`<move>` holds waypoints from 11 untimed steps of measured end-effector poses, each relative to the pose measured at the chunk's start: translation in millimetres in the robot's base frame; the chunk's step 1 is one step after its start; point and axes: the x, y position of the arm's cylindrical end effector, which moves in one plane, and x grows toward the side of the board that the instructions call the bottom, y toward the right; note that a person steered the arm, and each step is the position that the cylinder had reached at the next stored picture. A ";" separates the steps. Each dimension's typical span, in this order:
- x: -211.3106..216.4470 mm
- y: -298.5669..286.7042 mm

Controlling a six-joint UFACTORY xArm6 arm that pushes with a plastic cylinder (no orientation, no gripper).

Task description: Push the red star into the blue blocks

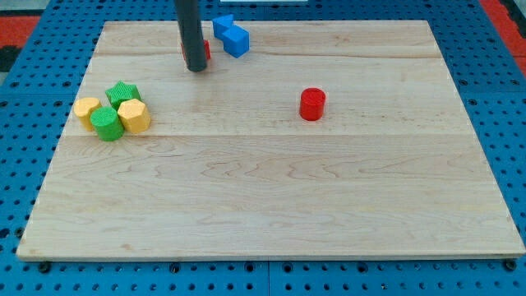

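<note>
My tip [196,68] stands near the view's top, left of centre, on the wooden board [271,205]. The rod hides most of the red star [206,51]; only red slivers show at the rod's left and right edges, touching or almost touching it. Two blue blocks [231,35] lie together just right of the star, near the board's top edge, a small gap from it. A red cylinder [312,104] stands alone right of centre.
A cluster sits at the view's left: a green star [123,93], a yellow block [86,108], a green cylinder [107,123] and a yellow hexagonal block [134,116]. Blue pegboard [501,123] surrounds the board.
</note>
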 end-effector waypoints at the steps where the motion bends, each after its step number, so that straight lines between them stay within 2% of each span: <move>1: 17.6 7.7; 2: 16.8 -71.0; 3: -6.5 -18.4; 6: -21.8 7.8; 7: -12.4 10.2; 8: 19.1 -9.5; 9: 32.1 -29.8; 11: 32.1 -14.7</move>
